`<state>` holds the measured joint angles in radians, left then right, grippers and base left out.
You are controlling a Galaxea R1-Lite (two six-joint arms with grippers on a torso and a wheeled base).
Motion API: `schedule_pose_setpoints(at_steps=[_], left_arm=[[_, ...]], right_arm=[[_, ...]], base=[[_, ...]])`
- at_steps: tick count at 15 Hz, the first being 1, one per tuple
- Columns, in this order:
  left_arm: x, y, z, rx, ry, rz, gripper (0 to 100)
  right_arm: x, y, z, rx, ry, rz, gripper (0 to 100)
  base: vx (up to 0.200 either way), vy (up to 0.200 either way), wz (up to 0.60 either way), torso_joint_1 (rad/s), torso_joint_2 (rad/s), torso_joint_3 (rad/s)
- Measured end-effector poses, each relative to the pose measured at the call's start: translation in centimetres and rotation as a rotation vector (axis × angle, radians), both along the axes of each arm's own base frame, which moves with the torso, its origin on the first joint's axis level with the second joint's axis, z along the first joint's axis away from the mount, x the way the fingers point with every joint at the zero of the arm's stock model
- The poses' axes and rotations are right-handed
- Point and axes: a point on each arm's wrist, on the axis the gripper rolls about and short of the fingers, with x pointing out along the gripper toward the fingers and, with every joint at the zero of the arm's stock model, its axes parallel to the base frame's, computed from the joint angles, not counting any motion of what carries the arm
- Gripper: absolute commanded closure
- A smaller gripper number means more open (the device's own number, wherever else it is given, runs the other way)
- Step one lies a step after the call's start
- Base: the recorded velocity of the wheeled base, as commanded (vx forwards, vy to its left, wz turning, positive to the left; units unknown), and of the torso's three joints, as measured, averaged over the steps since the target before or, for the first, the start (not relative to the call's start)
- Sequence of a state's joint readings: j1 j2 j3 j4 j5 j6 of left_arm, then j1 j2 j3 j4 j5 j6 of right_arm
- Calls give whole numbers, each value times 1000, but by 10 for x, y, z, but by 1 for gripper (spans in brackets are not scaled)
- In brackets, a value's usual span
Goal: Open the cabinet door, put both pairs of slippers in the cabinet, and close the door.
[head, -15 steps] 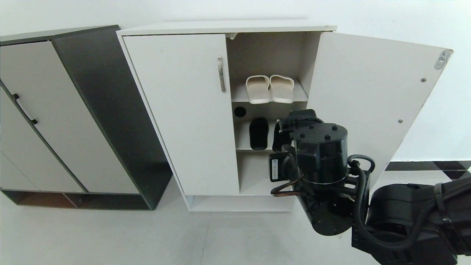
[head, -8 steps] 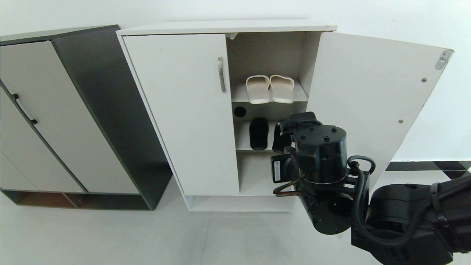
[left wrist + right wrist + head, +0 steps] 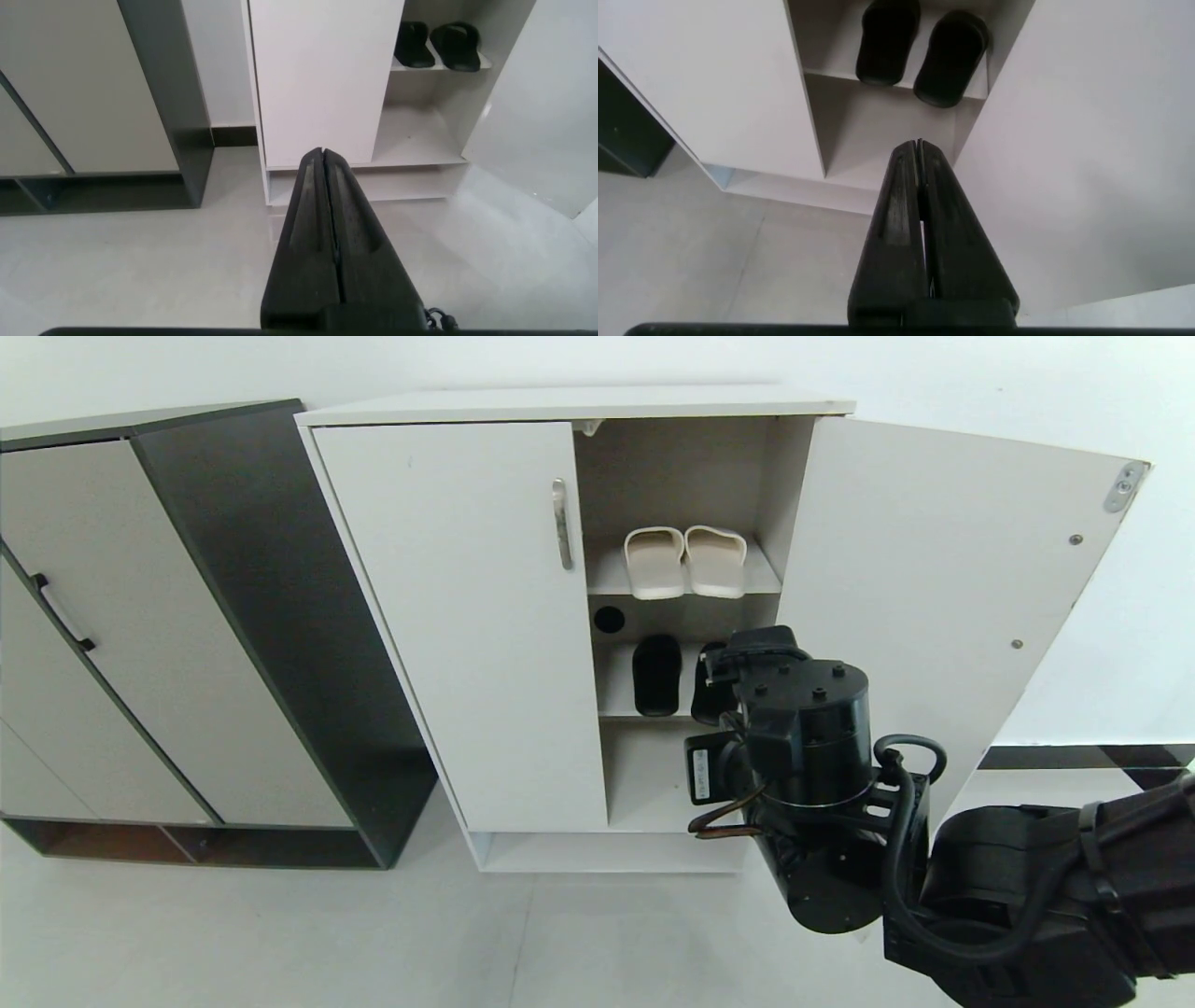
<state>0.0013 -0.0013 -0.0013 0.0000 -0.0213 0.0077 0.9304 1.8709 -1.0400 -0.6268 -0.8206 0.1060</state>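
Note:
The white cabinet (image 3: 448,616) stands with its right door (image 3: 915,579) swung open and its left door shut. A beige pair of slippers (image 3: 684,560) lies on the upper shelf. A black pair of slippers (image 3: 920,42) lies side by side on the middle shelf; in the head view one black slipper (image 3: 656,674) shows and my right arm (image 3: 808,737) partly hides the other. My right gripper (image 3: 920,147) is shut and empty, just in front of and below that shelf. My left gripper (image 3: 322,154) is shut and empty, low over the floor, farther from the cabinet.
A dark grey cabinet (image 3: 233,616) with shut light doors stands a little apart from the white one on its left. The open door (image 3: 1092,140) is close beside my right gripper. Bare grey floor (image 3: 373,943) spreads in front of both cabinets.
My right arm has drawn back a little from the middle shelf, down and slightly left in the head view. The slippers and doors have not moved.

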Motion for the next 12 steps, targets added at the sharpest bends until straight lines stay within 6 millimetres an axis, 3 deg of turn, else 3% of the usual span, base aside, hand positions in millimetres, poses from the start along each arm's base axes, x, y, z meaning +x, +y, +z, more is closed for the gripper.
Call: schedule_pose_setpoints(at_steps=[5, 8, 12], left_arm=[[0, 0, 0, 0, 1, 0, 100], [0, 0, 0, 0, 2, 0, 100], [0, 0, 0, 0, -1, 0, 100]], right_arm=[[0, 1, -1, -3, 2, 0, 100], [0, 1, -1, -2, 1, 1, 100], [0, 2, -2, -4, 2, 3, 100]], base=[[0, 0, 0, 0, -24, -24], [0, 0, 0, 17, -193, -310], [0, 0, 0, 63, -521, -363]])
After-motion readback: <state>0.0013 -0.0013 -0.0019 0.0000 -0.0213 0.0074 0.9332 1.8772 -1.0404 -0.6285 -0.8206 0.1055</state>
